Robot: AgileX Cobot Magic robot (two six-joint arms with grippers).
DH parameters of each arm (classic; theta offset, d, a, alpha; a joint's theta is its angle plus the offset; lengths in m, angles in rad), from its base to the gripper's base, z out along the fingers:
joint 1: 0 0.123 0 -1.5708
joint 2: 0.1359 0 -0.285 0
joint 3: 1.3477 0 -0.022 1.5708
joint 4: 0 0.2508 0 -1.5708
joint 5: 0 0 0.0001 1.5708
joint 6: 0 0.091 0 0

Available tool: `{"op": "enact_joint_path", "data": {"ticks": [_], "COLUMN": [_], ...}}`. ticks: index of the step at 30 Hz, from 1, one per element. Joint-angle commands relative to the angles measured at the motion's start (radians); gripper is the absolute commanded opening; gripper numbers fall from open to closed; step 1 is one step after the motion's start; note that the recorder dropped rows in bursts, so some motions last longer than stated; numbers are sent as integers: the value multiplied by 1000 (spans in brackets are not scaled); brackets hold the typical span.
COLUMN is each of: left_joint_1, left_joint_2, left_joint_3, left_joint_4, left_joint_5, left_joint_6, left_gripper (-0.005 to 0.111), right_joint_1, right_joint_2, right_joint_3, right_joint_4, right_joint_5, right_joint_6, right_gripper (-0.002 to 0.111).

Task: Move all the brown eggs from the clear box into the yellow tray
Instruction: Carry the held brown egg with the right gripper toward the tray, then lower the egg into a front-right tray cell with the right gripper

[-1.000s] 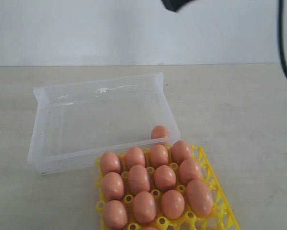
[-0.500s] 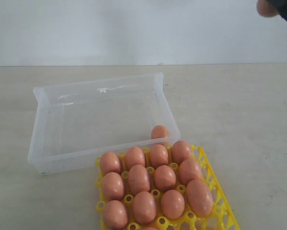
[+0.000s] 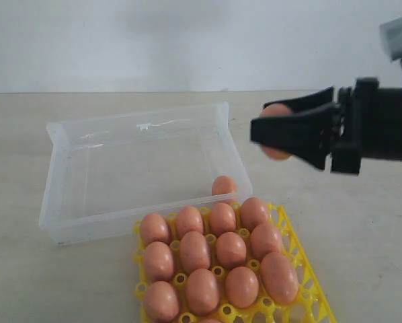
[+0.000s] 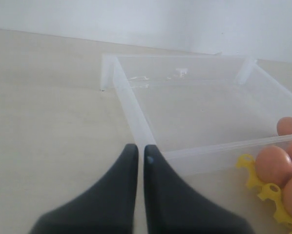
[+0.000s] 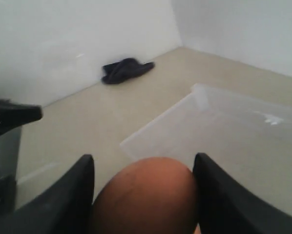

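Clear box (image 3: 53, 202) sat just behind yellow tray (image 3: 313, 286). One brown egg (image 3: 223, 184) lay in the box's near-right corner. Right gripper (image 5: 143, 165) hovered above the table, right of the box, jaws wide apart and clamping the held egg (image 3: 276, 153). Left gripper (image 4: 140, 155) was closed and empty.

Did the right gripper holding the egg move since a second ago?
Yes. The right gripper, jaws closed on a brown egg, has come down and leftward from the exterior view's top right corner toward the clear box, which stayed put.
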Motion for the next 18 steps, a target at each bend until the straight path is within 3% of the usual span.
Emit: {"op": "enact_joint_path", "data": {"ticks": [1, 5, 13, 18], "left_joint_1": [-2, -2, -2, -2], "left_joint_2": [4, 4, 4, 4], "left_joint_3": [4, 4, 4, 4], "left_joint_4": [4, 4, 4, 4], "left_joint_5": [-7, -7, -7, -7], "left_joint_6": [4, 4, 4, 4], "left_gripper": [4, 4, 4, 4], "right_joint_1": [184, 284, 307, 429], "right_joint_2": [59, 92, 99, 133], "right_joint_3": [32, 32, 34, 90], "right_joint_4": [-22, -66, -179, -210], "right_joint_5": [-16, -16, -16, 186], "right_joint_6": [-149, -163, -79, -163], "right_gripper": [0, 0, 0, 0]}}
